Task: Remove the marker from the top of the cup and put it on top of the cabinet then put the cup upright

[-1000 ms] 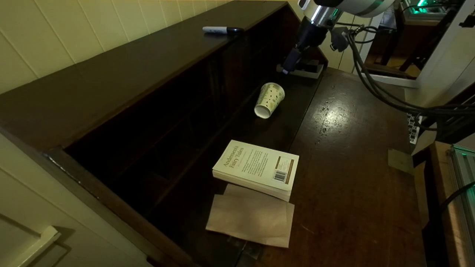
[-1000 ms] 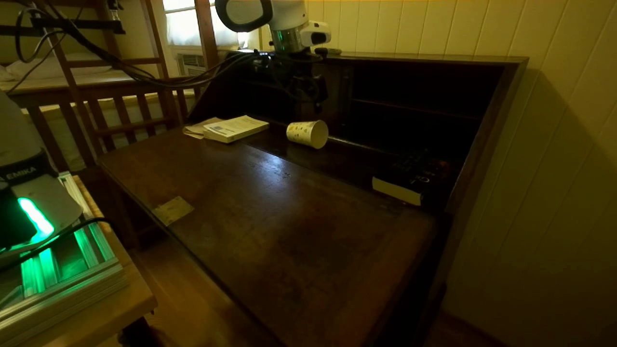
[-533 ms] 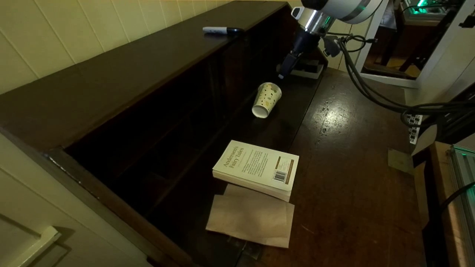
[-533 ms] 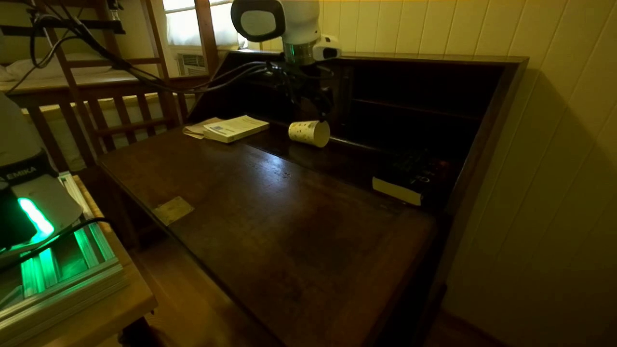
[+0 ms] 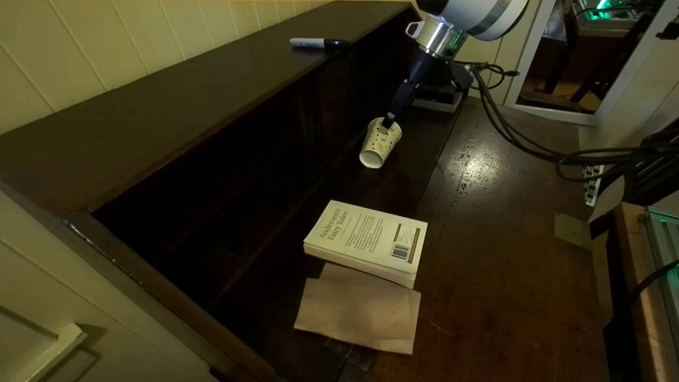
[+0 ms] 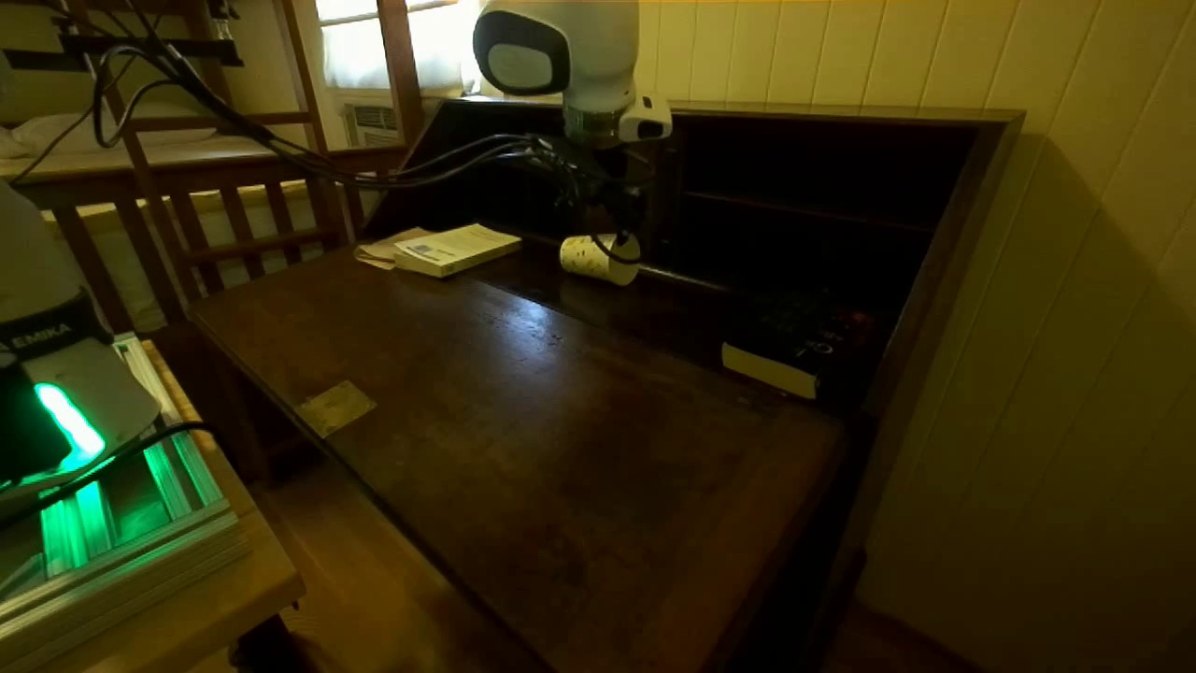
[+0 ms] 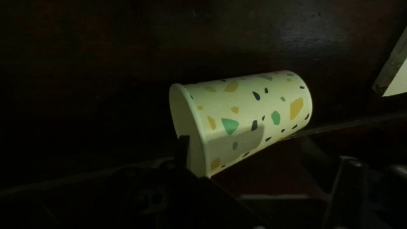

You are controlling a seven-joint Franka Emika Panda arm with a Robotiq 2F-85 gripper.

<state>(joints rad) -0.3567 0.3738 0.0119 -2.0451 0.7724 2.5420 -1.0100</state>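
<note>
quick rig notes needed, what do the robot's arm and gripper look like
The arm is white and rounded, with a grey band, a black-rimmed oval cap and a shiny silver ring above the gripper, which is black and narrow. Loose dark cables hang off it. The base bears pale EMIKA lettering and a bright green light.
</note>
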